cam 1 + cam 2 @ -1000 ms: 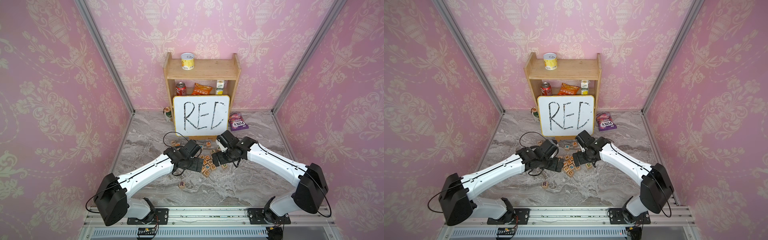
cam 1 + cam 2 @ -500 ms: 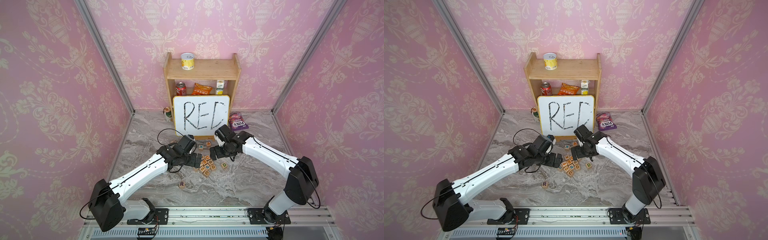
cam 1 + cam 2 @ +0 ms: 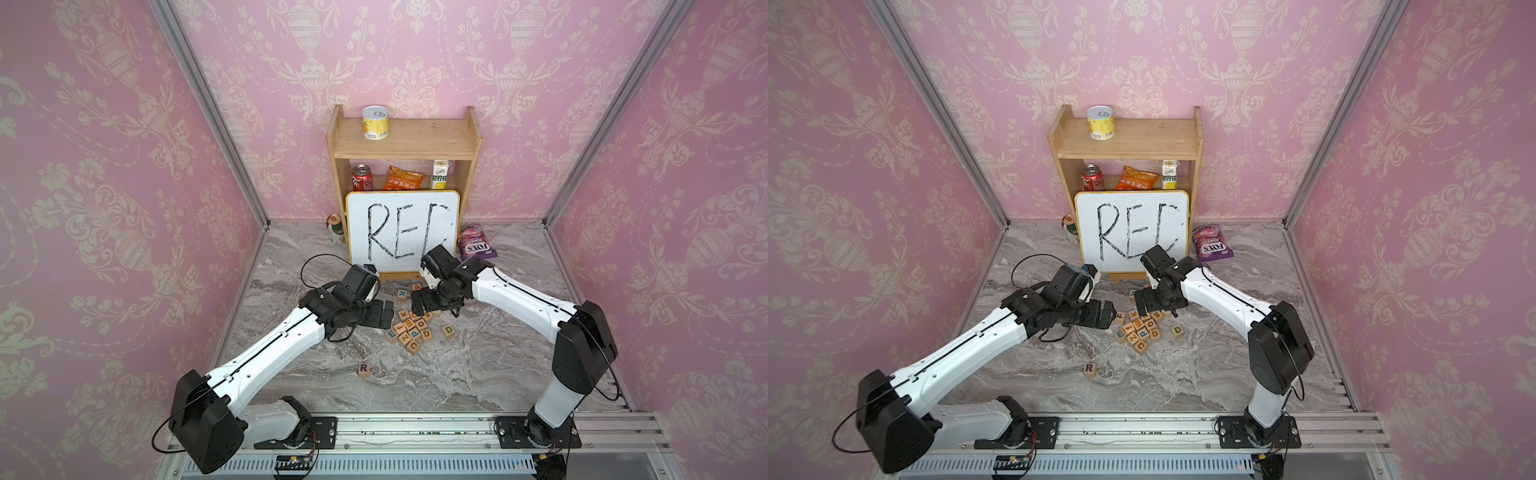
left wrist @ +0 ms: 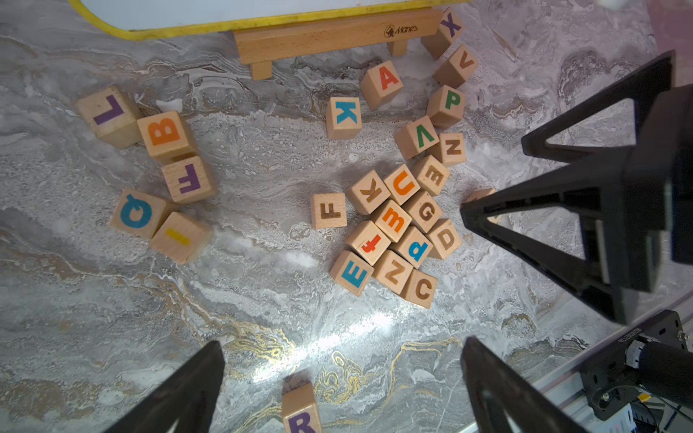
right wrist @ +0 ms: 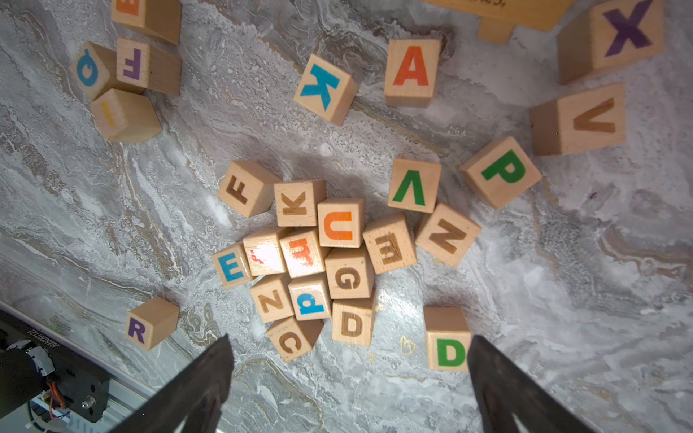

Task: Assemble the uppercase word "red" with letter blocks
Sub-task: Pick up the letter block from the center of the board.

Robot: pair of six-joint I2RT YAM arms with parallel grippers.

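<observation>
Right tool point(image 5: 348, 338) wide above letter blocks point(image 5: 339, 225)

Pink damask-papered walls point(image 3: 104, 208), grey marbled floor point(image 3: 478, 374) (gold-veined), wooden shelf point(image 3: 428, 139) at back.

Bright, even light, soft shadows; glare washes out one cluster block point(image 5: 264, 256), possibly orange-lettered.

White board point(image 3: 402, 232) read "RE", third letter half hidden behind arm. Wooden stand point(image 4: 337, 35) under board was branded "Manes". Purple bag point(image 3: 476, 248) just beside board said "FOXS". Blocks in front of board: purple R block point(image 5: 152, 323), green D block point(image 5: 448, 339), blue E block point(image 5: 230, 265), red A block point(image 5: 411, 71).
</observation>
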